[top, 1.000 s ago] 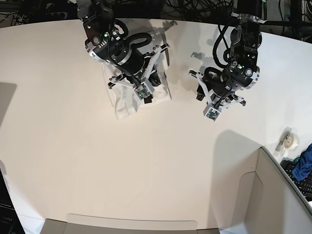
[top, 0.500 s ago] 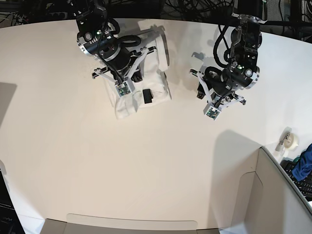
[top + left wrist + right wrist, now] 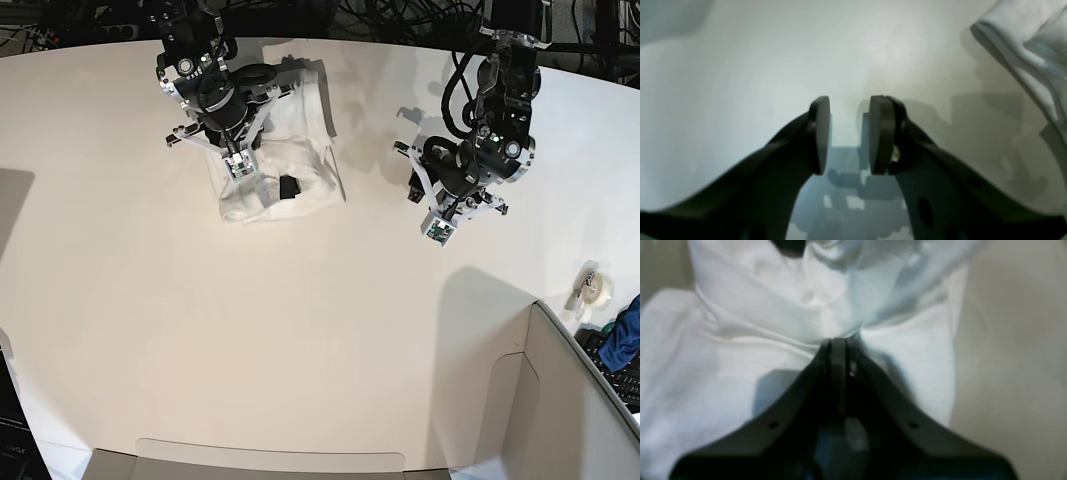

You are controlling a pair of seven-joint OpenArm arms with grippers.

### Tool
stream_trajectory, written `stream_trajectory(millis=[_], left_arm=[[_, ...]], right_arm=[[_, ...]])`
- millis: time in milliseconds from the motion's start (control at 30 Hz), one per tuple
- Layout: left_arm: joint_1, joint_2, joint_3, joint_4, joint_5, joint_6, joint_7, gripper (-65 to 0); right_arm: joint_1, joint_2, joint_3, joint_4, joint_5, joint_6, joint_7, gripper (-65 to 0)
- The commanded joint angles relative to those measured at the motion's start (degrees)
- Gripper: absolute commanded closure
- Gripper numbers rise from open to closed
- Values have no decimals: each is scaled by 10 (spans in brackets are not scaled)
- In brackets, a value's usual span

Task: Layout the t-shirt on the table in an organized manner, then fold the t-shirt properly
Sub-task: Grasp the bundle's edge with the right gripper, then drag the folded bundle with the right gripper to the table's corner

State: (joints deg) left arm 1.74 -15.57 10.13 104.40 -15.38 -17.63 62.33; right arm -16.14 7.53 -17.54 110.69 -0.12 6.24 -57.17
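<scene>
Under the right claw (image 3: 838, 341), pinched shut on the bunched t-shirt (image 3: 740, 340), cloth may drag crooked; left claw (image 3: 848, 133) gapes empty.

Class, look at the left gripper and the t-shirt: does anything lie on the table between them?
Nothing visible does. The left gripper, jaws apart, hangs over bare table; only open tabletop separates it from the t-shirt, which the right gripper pinches.

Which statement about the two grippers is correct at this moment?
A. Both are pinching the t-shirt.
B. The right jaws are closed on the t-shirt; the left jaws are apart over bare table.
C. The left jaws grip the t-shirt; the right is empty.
B: the right gripper is pinched shut on the white t-shirt, while the left gripper stands apart, empty, above the table.
</scene>
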Motion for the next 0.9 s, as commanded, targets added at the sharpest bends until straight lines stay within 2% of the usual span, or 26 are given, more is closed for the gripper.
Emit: stream_trajectory(millis=[0, 100, 267, 367, 533, 700, 733, 867], left_arm=[[-6, -2, -2, 10, -1, 0, -13, -199], [4, -2, -2, 13, -1, 0, -14, -199], [21, -2, -2, 13, -1, 0, -40, -199], [21, -2, -2, 13, -1, 0, -40, -199], [21, -2, -4, 13, -1, 0, -40, -199], [21, -2, -2, 13, -1, 0, -40, -199], [21, -2, -2, 13, -1, 0, -40, -199], [21, 0, -2, 13, -1, 0, -40, -199]], right_arm=[[2, 6, 2, -3, -10, -2, -14, 0], [4, 21, 15, -7, -10, 11, -14, 0], [-3, 28, 91, -7, -14, 71, -19, 0], [-10, 53, 123, -7, -14, 89, -19, 0], [-23, 105, 158, -7, -11, 89, -18, 0], [-35, 170, 216, -13, -10, 97, -18, 0], [-34, 184, 230, -18, -10, 110, -18, 0], [-29, 218, 312, -70, -14, 203, -15, 0]])
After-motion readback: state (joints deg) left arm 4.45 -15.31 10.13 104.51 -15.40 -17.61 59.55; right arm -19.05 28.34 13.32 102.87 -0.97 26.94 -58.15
